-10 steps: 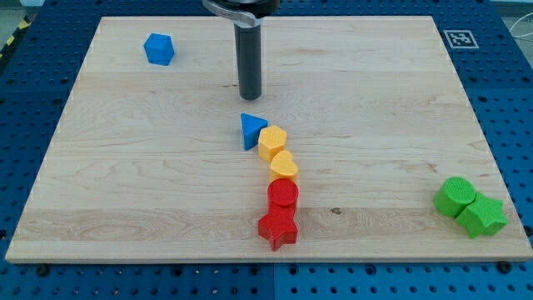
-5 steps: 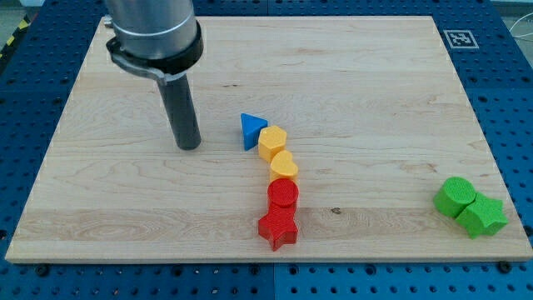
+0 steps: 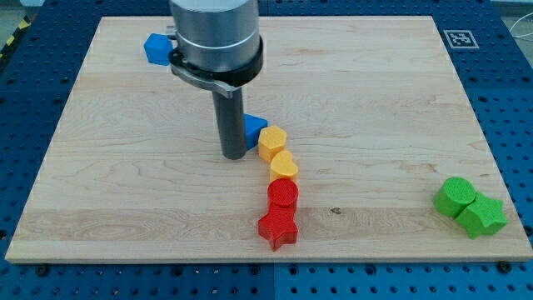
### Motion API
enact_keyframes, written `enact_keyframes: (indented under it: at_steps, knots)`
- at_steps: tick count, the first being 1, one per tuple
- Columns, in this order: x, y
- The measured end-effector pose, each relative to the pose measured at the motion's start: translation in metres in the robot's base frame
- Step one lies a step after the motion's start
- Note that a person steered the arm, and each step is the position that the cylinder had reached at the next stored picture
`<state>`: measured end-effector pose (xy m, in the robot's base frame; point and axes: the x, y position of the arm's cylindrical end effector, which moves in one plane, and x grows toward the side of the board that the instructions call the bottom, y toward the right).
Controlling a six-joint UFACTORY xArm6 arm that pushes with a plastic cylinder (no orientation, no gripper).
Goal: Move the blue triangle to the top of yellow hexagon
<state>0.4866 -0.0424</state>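
The blue triangle [image 3: 255, 127] lies near the board's middle, touching the upper left side of the yellow hexagon [image 3: 271, 142]. My tip [image 3: 233, 155] rests on the board right against the triangle's left side and covers part of it. The rod rises from there toward the view's top.
A yellow heart-like block [image 3: 284, 165], a red cylinder [image 3: 283, 195] and a red star [image 3: 278, 228] run in a chain below the hexagon. A blue cube [image 3: 154, 47] sits at the top left, partly hidden by the arm. Two green blocks [image 3: 468, 206] lie at the lower right.
My tip swung from above the triangle out to the left and down, then came back right to the triangle's left side. The blocks have not visibly moved.
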Motion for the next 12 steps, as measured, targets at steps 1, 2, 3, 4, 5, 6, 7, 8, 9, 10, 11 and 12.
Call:
enact_keyframes:
  at_steps: [1, 2, 3, 4, 5, 6, 7, 8, 9, 10, 11, 12]
  knots:
    - [0.0, 0.007]
    - [-0.001, 0.011]
    - [0.001, 0.009]
    - [0.002, -0.002]
    - [-0.007, -0.011]
    - [-0.031, -0.009]
    - [-0.032, -0.009]
    - [-0.032, -0.009]
    - [-0.032, -0.005]
    - [-0.032, 0.007]
    - [-0.032, 0.012]
    - [-0.032, 0.012]
